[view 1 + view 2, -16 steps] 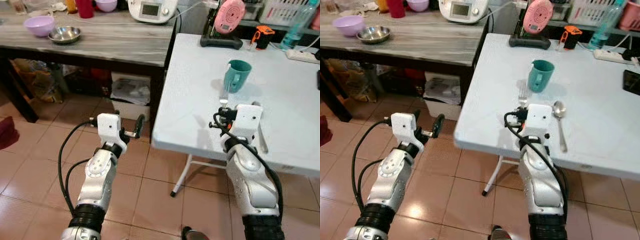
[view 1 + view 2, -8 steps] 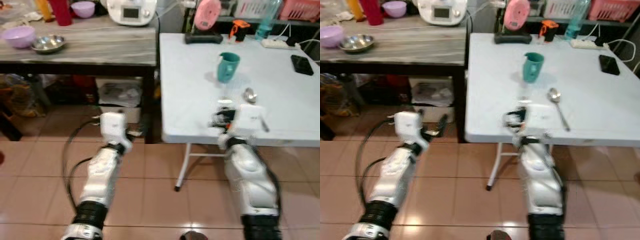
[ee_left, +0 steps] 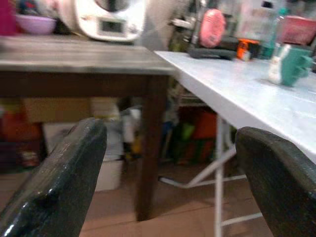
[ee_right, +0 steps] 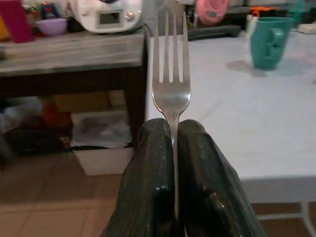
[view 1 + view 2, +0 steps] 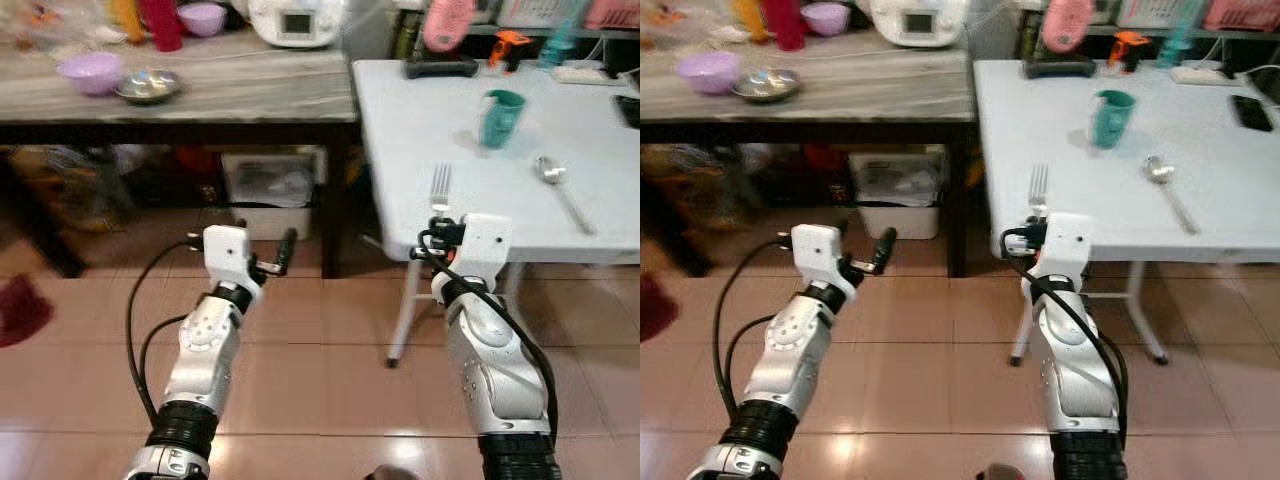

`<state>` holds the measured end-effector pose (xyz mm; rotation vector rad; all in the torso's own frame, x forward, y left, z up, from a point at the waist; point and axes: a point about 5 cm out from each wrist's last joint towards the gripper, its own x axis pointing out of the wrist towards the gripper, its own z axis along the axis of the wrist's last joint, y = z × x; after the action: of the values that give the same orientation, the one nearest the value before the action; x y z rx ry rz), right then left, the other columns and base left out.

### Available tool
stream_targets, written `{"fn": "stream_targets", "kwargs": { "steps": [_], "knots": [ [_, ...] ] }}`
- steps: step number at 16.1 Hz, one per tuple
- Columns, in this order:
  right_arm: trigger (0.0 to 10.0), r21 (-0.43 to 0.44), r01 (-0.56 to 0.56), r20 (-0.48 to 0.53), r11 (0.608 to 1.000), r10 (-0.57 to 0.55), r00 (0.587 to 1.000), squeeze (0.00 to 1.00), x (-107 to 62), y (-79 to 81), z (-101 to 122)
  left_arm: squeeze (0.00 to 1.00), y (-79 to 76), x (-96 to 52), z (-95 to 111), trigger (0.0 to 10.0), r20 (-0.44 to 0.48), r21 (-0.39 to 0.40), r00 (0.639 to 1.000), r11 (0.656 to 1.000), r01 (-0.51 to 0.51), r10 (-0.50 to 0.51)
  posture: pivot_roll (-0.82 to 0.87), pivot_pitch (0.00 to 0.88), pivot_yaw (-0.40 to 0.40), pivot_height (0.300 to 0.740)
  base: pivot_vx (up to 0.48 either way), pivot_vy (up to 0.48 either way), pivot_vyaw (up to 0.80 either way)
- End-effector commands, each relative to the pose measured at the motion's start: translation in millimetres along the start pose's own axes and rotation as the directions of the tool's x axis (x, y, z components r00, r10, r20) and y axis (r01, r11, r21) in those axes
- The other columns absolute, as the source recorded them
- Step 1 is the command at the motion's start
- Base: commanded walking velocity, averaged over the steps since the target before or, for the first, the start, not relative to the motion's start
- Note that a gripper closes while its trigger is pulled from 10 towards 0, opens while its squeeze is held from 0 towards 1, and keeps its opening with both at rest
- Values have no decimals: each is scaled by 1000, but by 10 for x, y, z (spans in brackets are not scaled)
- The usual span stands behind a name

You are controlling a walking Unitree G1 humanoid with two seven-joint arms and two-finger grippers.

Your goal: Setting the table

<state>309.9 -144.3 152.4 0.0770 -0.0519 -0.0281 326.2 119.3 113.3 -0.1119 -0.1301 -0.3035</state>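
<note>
Right wrist view is showing the right hand (image 4: 174,148) pinching a fork (image 4: 171,74) by its handle, tines pointing toward the white desk (image 5: 450,120). A teal cup (image 5: 499,117) and a spoon (image 5: 560,185) are sitting on that desk, well apart. Meanwhile the left hand (image 5: 270,260) is hanging over the floor with its fingers (image 3: 54,187) spread.

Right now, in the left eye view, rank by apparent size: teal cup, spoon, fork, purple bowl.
1. purple bowl
2. teal cup and spoon: alike, not ranked
3. fork, partly hidden in the right gripper; nearness skews all of this.
</note>
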Motion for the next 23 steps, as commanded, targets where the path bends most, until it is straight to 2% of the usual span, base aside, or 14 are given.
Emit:
{"fn": "stream_targets", "kwargs": {
  "steps": [1,10,13,16,23],
  "knots": [
    [10000,-7,37,13,999,-37,999,0,-4,-106,17,0,-79,20,-16,10000,-8,4,1000,1000,22,-22,-301,78,21,740,0,435,0],
    [10000,-7,40,23,999,-40,999,0,17,-96,14,0,-91,31,-20,10000,-10,13,1000,1000,22,-22,-295,79,24,740,0,432,0],
    [10000,-10,42,25,999,-41,999,0,16,-99,12,0,-99,30,10,10000,13,35,999,999,33,-33,-295,79,24,740,0,0,0],
    [10000,-17,41,32,999,-40,999,0,19,-110,20,0,-99,1,-7,10000,9,-20,999,999,42,-42,-297,80,22,740,0,0,0],
    [10000,-40,28,50,999,-26,998,0,27,-111,39,0,-130,-3,-5,10000,17,-41,997,997,69,-69,-298,73,20,740,326,0,0]
  ]
}}
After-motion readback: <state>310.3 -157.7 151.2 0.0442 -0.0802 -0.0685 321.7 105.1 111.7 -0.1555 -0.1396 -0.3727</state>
